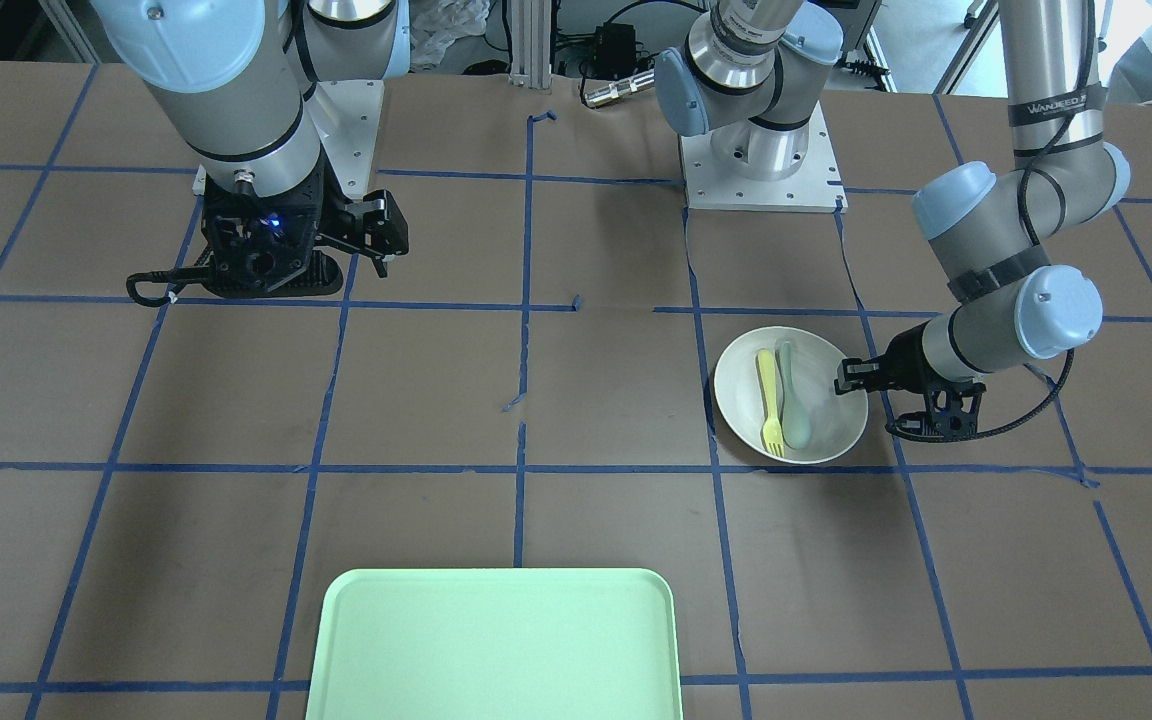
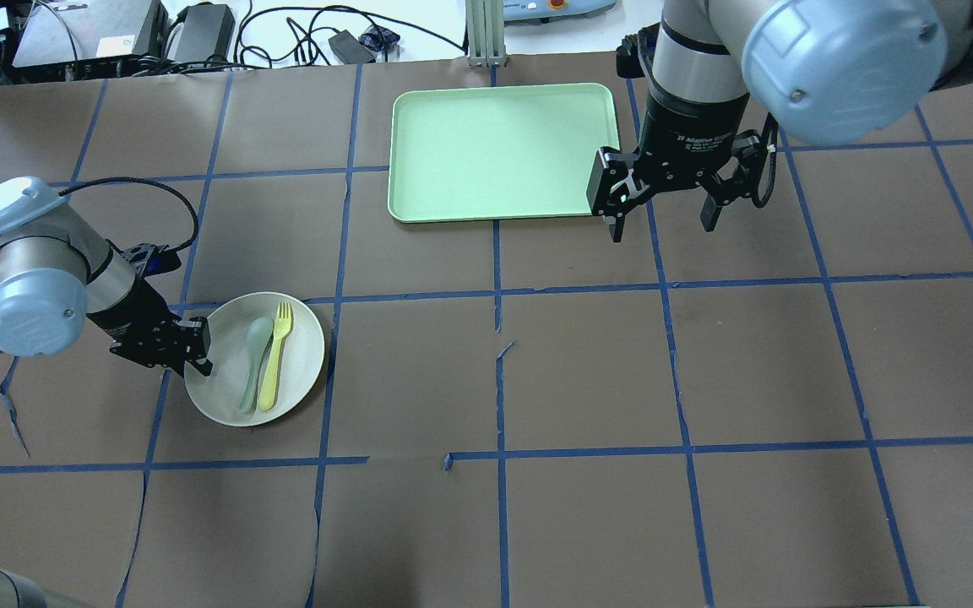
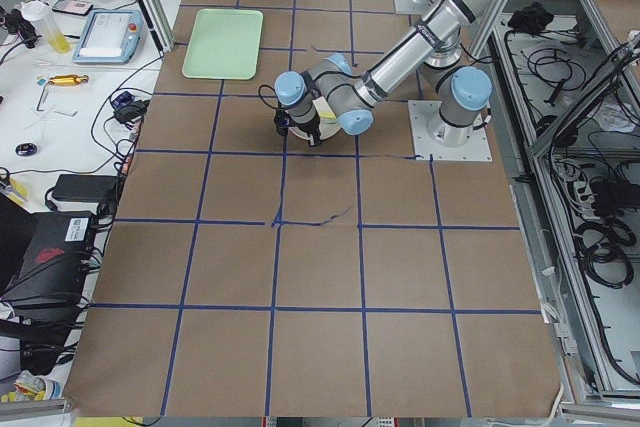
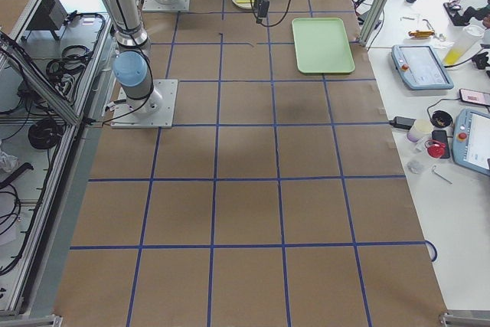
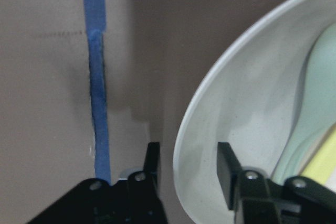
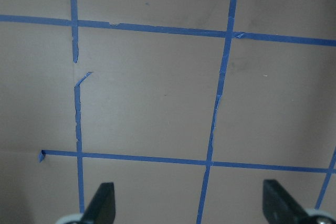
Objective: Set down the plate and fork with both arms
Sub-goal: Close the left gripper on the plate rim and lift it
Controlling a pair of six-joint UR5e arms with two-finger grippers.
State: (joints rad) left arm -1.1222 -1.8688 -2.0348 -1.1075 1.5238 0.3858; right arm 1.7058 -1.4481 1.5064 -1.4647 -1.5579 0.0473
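Note:
The off-white plate lies on the table on my left side, also in the overhead view. The yellow fork lies in it beside a pale grey-green spoon. My left gripper is low at the plate's outer edge. In the left wrist view it is open, with one finger outside the rim and one inside, and the rim between them. My right gripper is open and empty, held well above the table.
A rectangular light-green tray lies at the table's far middle edge, empty, just left of my right gripper in the overhead view. Brown table cover with a grid of blue tape lines. The arm bases stand at the robot's edge.

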